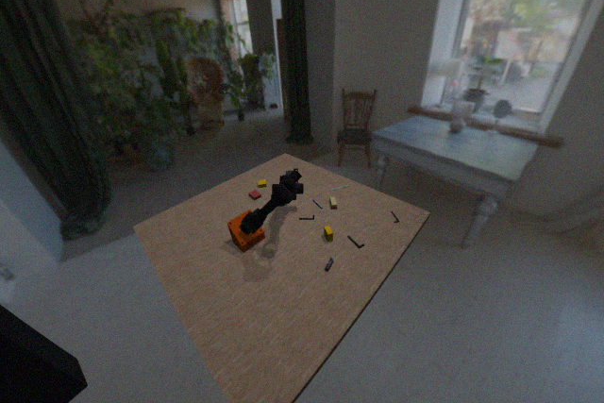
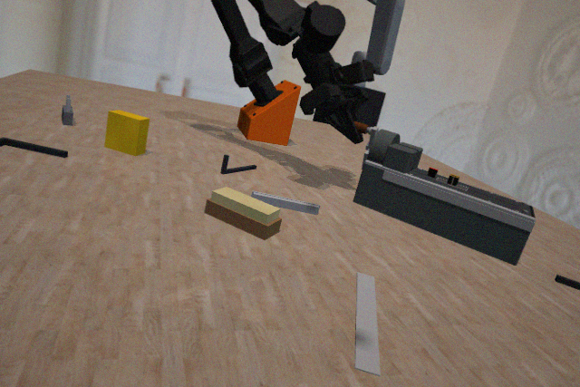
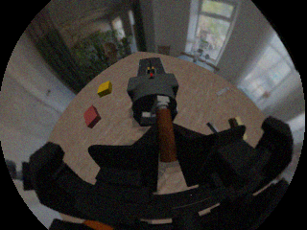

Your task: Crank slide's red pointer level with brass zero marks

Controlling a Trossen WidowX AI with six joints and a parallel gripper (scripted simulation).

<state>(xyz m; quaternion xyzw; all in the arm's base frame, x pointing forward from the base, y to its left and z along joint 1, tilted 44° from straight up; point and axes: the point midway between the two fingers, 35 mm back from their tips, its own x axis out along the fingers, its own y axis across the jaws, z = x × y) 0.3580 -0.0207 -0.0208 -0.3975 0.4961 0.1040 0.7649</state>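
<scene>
The grey machine [image 2: 435,216] [image 3: 153,85] stands beyond the arm; in the top view the arm mostly hides it. Its crank has a brown handle [image 2: 361,127] [image 3: 166,131] pointing back toward the arm, at the upper part of the round hub. My gripper [image 2: 355,133] [image 3: 162,125] is shut on the handle, one finger on each side. The slide's red pointer [image 2: 432,170] [image 3: 152,75] stands on the crank side of the two brass zero marks [image 2: 452,179] [image 3: 151,69], with a visible gap between pointer and marks.
A yellow block [image 1: 261,183] [image 3: 105,88] and a red block [image 1: 254,194] [image 3: 92,116] lie left of the machine in the wrist view. Right of it lie a brown-and-cream block [image 2: 243,214], a grey bar [image 2: 285,202] and a flat strip [image 2: 366,322]. Another yellow block [image 2: 125,133] stands farther away.
</scene>
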